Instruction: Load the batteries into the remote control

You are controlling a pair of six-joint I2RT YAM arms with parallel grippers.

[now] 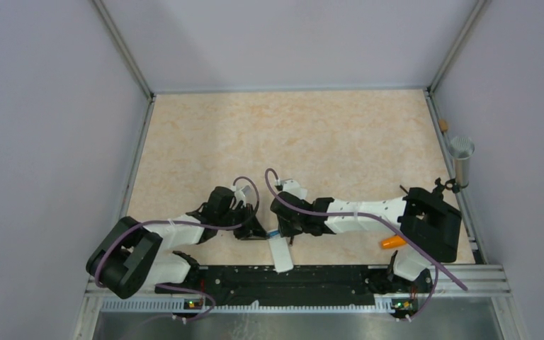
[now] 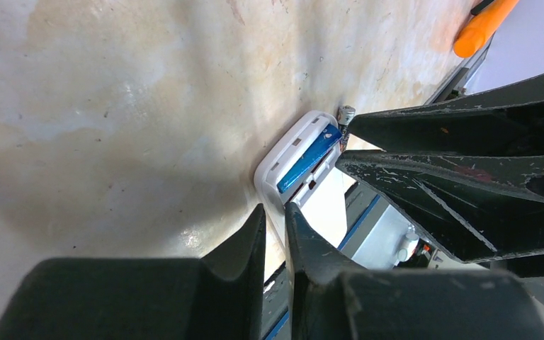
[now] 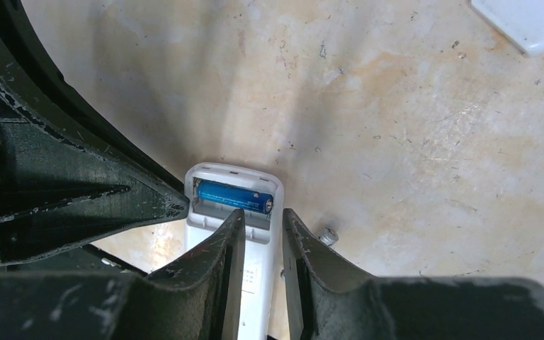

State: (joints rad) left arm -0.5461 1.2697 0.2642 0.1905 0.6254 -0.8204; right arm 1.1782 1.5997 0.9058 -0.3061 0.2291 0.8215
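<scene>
The white remote control (image 1: 281, 253) lies back up at the table's near edge, one end over the black rail. Its battery bay is open at the far end, and the blue battery (image 3: 234, 196) lies in it, also seen in the left wrist view (image 2: 310, 157). The dark battery (image 3: 328, 234) lies on the table just right of the remote, with its metal end and part of its dark body showing (image 2: 345, 113). My left gripper (image 2: 275, 212) is nearly shut and empty, its tips at the remote's left edge. My right gripper (image 3: 263, 216) is nearly shut and empty over the remote, just short of the bay.
An orange tapered object (image 1: 393, 241) lies by the right arm's base. A flat white piece (image 3: 531, 21) lies further out on the table. A metal cylinder (image 1: 460, 159) stands at the right wall. The black rail (image 1: 326, 276) runs along the near edge.
</scene>
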